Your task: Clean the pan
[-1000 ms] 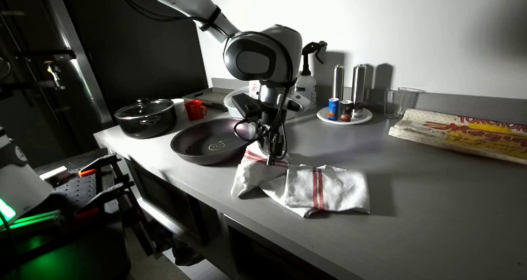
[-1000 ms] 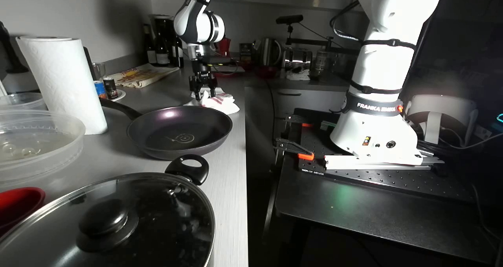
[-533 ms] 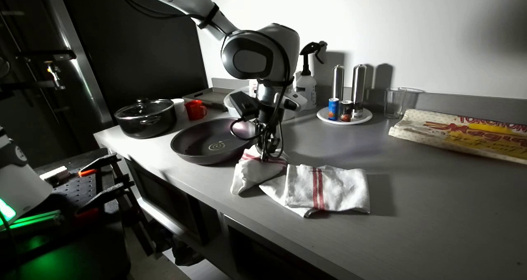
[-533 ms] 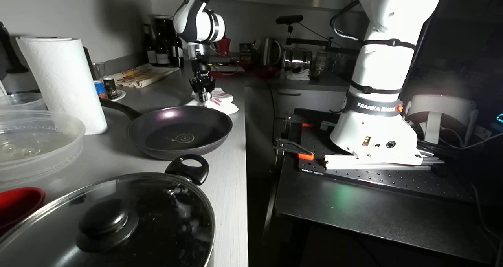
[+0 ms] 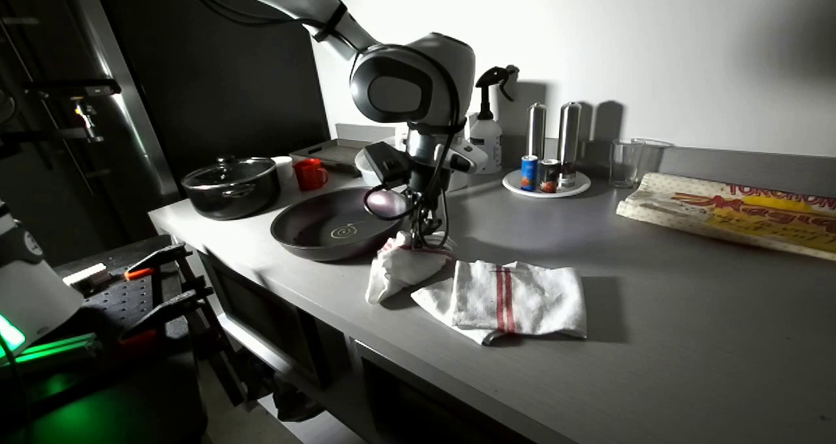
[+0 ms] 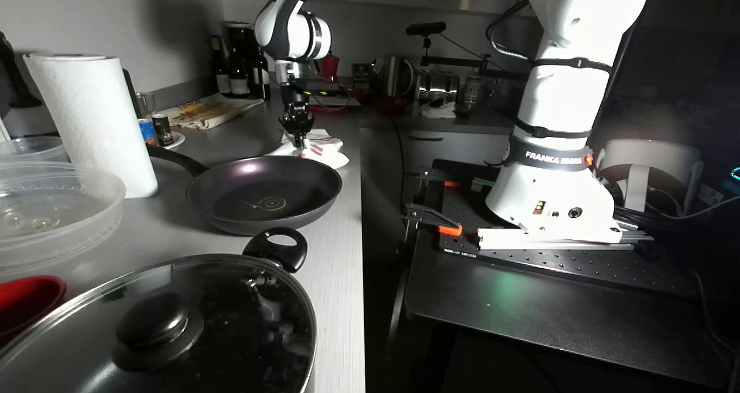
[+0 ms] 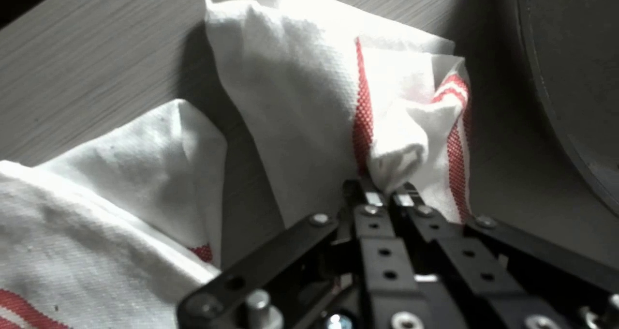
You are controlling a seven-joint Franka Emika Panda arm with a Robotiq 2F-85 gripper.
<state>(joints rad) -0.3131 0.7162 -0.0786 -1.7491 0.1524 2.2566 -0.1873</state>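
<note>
The pan [image 5: 326, 225] rests on the counter, dark inside with a pale spiral mark; its long handle [image 6: 176, 157] points toward the wall side. Beside it lies a white cloth with red stripes [image 5: 400, 274]. My gripper [image 7: 385, 193] points down over this cloth, its jaws shut on a bunched fold that sticks out between the fingertips in the wrist view. Most of the cloth still lies on the counter. The pan's curved side [image 7: 570, 77] shows at the right of the wrist view, apart from the cloth. A folded striped towel [image 5: 522, 300] lies close by.
A black lidded pot [image 5: 232, 192] and a red cup [image 5: 309, 175] stand beyond the pan. Behind it are a paper roll [image 6: 92, 127] and a clear plastic tub [image 6: 63, 225]. A spray bottle [image 5: 485, 145] and a plate [image 5: 513, 184] with small cans line the wall.
The gripper's jaws have gone from open to shut and pinched up a fold of the cloth. The gripper has shifted slightly toward the pan, drawing the cloth's near corner in a little.
</note>
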